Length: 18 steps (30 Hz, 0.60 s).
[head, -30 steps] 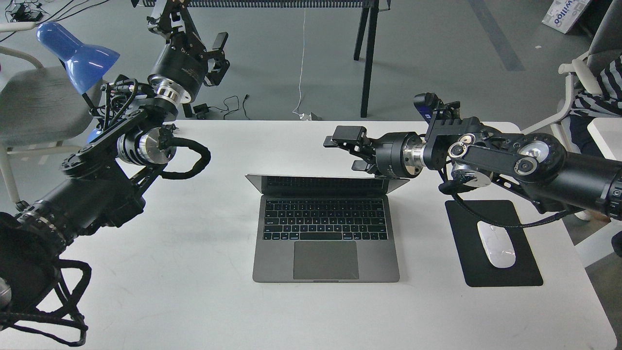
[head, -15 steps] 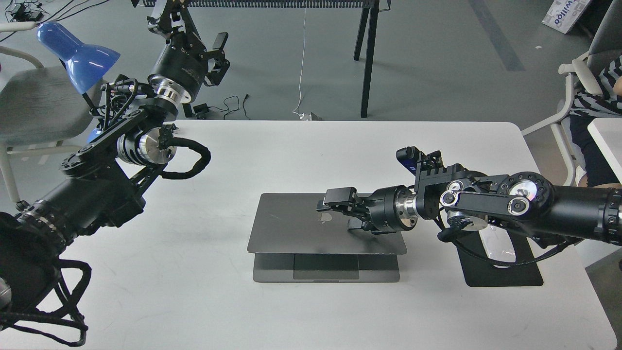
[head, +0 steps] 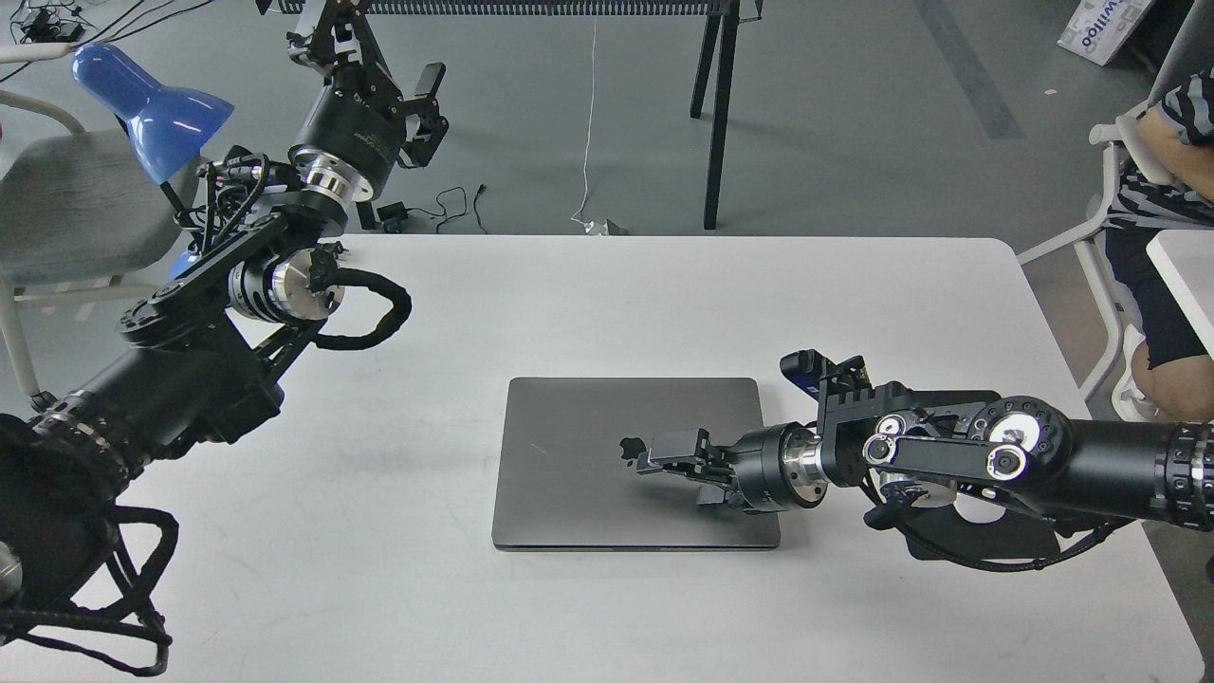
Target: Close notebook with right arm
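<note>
The notebook (head: 588, 455), a space-grey laptop, lies flat on the white table (head: 379, 588) with its lid down and the dark apple logo (head: 630, 450) facing up. My right arm (head: 948, 460) reaches in low from the right. Its gripper (head: 690, 470) rests on the right half of the lid, just right of the logo, with the fingers apart and holding nothing. My left arm (head: 237, 285) is raised at the far left, and its gripper (head: 427, 106) is held high beyond the table's back edge, open and empty.
A black mouse pad (head: 1029, 543) with a white mouse (head: 969, 509) lies right of the notebook, mostly hidden under my right arm. A blue lamp (head: 152, 104) and a grey chair (head: 66, 204) stand at the left. A seated person (head: 1162, 190) is at the right.
The notebook's lid went from upright to fully down. My right gripper moved down and toward me with the lid and now lies on it. The left arm has not moved.
</note>
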### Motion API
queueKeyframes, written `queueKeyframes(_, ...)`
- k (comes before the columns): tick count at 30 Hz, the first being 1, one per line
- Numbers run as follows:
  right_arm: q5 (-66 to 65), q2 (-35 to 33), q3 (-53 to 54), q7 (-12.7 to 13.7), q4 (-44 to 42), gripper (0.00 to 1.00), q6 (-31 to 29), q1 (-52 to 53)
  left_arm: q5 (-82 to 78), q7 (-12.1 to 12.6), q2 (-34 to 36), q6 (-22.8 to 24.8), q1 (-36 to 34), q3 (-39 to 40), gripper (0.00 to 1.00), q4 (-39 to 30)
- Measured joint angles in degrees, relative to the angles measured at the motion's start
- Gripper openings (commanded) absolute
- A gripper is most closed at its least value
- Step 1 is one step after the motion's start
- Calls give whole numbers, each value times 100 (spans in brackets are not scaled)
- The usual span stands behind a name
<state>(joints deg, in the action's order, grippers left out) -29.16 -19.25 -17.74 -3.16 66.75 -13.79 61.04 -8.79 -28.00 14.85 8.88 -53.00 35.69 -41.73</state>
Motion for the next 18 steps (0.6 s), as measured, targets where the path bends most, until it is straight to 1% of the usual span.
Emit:
queueKeyframes(12, -3, -5, 32, -2, 45, 100, -1, -52, 0, 0, 0, 0, 0, 0, 100, 1)
queueKeyframes(15, 18, -55, 233, -4, 44, 100, 5, 100, 0, 0, 0, 0, 0, 0, 100, 1)
queueKeyframes(18, 31, -157, 796, -16, 47, 100, 8, 305, 0, 0, 0, 0, 0, 0, 100, -1)
